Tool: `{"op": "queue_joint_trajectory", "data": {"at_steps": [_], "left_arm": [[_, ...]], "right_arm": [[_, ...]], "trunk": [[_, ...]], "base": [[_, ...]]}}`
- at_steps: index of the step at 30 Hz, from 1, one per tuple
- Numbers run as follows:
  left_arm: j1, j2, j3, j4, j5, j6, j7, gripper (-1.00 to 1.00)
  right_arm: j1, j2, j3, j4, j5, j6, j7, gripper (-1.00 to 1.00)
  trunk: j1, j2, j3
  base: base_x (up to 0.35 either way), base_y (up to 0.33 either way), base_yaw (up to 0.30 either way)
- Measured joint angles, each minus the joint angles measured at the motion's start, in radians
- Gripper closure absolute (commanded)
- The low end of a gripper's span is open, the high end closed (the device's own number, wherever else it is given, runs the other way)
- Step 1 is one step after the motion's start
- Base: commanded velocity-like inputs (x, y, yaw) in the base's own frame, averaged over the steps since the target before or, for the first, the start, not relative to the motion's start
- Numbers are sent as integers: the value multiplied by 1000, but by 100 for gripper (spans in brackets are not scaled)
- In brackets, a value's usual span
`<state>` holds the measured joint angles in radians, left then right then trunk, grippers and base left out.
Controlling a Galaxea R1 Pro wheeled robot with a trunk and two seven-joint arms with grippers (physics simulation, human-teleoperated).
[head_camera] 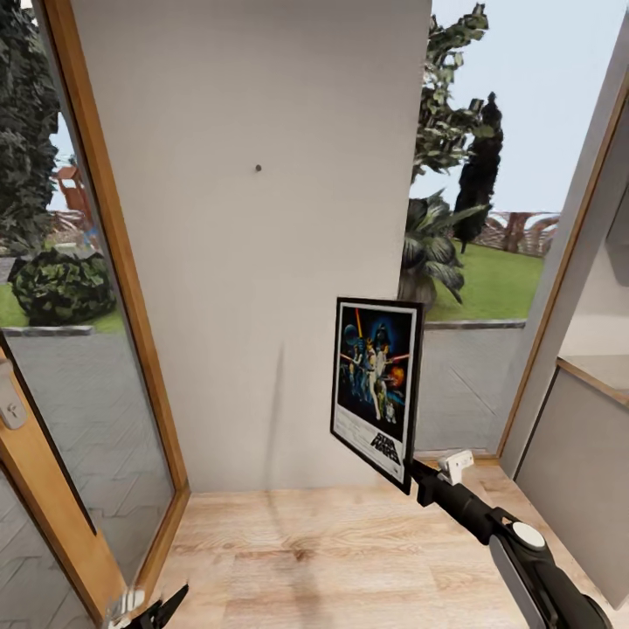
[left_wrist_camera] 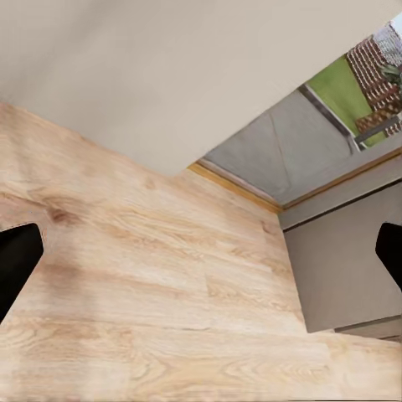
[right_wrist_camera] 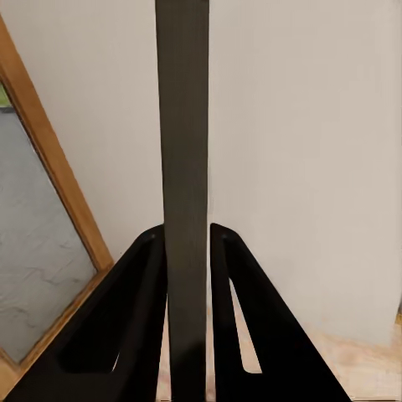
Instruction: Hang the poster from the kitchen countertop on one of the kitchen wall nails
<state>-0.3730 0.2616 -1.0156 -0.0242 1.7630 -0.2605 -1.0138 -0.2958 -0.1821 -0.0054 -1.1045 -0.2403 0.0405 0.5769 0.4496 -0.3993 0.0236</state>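
The poster [head_camera: 376, 384] stands upright in the air before a plain white wall [head_camera: 253, 262], its Star Wars art facing left. My right gripper [head_camera: 418, 476] is shut on its lower right corner. In the right wrist view the poster [right_wrist_camera: 182, 167] shows edge-on as a dark strip pinched between the two black fingers [right_wrist_camera: 142, 318]. A small dark wall nail [head_camera: 258, 168] sits high on the wall, up and to the left of the poster. My left gripper [head_camera: 153, 611] hangs low at the bottom left; its fingertips [left_wrist_camera: 17, 264] stand wide apart over the wooden floor, holding nothing.
A wood-framed glass door [head_camera: 96, 349] stands to the left of the wall. A window [head_camera: 489, 262] with garden plants opens to the right. A grey cabinet [head_camera: 577, 472] lines the right side. Light wooden floor [head_camera: 332, 559] runs to the wall's foot.
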Motion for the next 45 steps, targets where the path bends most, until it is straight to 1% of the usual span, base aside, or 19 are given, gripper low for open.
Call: {"op": "queue_joint_trajectory", "data": {"at_steps": [1, 4, 5, 7, 10, 13, 14, 16, 17, 20, 23, 26, 27, 30, 31, 34, 40, 43, 45], "left_arm": [[25, 1, -2, 0, 0, 1, -1, -100], [38, 1, 2, 1, 1, 2, 1, -100], [61, 1, -2, 1, 1, 2, 2, -100], [70, 1, 2, 1, 1, 2, 2, -100], [74, 0, 1, 1, 1, 2, 1, -100], [76, -1, 1, 1, 1, 2, 0, -100], [76, 0, 1, 1, 1, 2, 0, -100], [76, -1, 1, 1, 1, 2, 0, -100], [77, -1, 1, 1, 1, 2, 0, -100], [77, -1, 1, 1, 1, 1, 0, -100], [77, 0, 1, 1, -1, -1, 0, -100], [77, 0, 1, 0, -1, -2, -1, -100], [77, -1, 1, 0, -1, -2, -1, -100], [77, 0, 1, -1, -1, -2, -1, -100], [77, 0, 1, -1, -1, -2, -1, -100], [77, 0, 1, -1, -1, -3, -1, -100], [77, -1, 0, -1, -3, -3, -1, -100], [77, -1, 0, -1, -4, -3, -1, -100], [77, -1, 0, -1, -4, -3, -1, -100]], "right_arm": [[0, -1, -1, -24, -1, 24, 1, 100], [-7, -3, -1, -64, -1, 39, 3, 100], [-19, -3, 0, -156, -2, 153, 5, 100], [-43, -3, 0, -218, -3, 237, 7, 100], [-99, -4, 0, -265, -2, 316, 36, 100], [-171, -5, 0, -280, -4, 397, 112, 100], [-204, -5, 0, -284, -8, 440, 153, 100], [-242, -5, 0, -286, -6, 477, 190, 100], [-277, -5, 0, -287, -10, 505, 220, 100], [-340, -5, 2, -287, -6, 538, 280, 100], [-429, -4, 3, -279, -10, 622, 380, 100], [-480, -3, 8, -272, -5, 652, 417, 100], [-510, -3, 20, -269, -10, 663, 443, 100], [-558, 1, 36, -262, -7, 671, 465, 100], [-590, 3, 40, -249, -7, 673, 471, 100], [-626, 4, 42, -227, -6, 676, 475, 100], [-649, 4, 45, -206, -5, 676, 478, 100], [-652, 4, 47, -203, -5, 676, 497, 100], [-653, 3, 60, -201, -5, 675, 520, 100]], "trunk": [[0, 0, 0], [0, 0, 0], [0, 0, 0], [0, 0, 0], [0, 0, 0], [0, 0, 0], [0, 0, 0], [0, 0, 0], [0, 0, 0], [0, 0, 0], [0, 0, 0], [0, 0, 0], [0, 0, 0], [0, 0, 0], [0, 0, 0], [0, 0, 0], [0, 0, 0], [0, 0, 0], [0, 0, 0]], "base": [[0, 0, 0], [0, 0, 0], [0, 0, 0], [0, 0, 0], [0, 0, 0], [0, 0, 0], [0, 0, 0], [0, 0, 0], [0, 0, 0], [0, 0, 0], [0, 0, 0], [0, 0, 0], [0, 0, 0], [0, 0, 0], [0, 0, 0], [0, 0, 0], [0, 0, 0], [0, 0, 0], [0, 0, 0]]}}
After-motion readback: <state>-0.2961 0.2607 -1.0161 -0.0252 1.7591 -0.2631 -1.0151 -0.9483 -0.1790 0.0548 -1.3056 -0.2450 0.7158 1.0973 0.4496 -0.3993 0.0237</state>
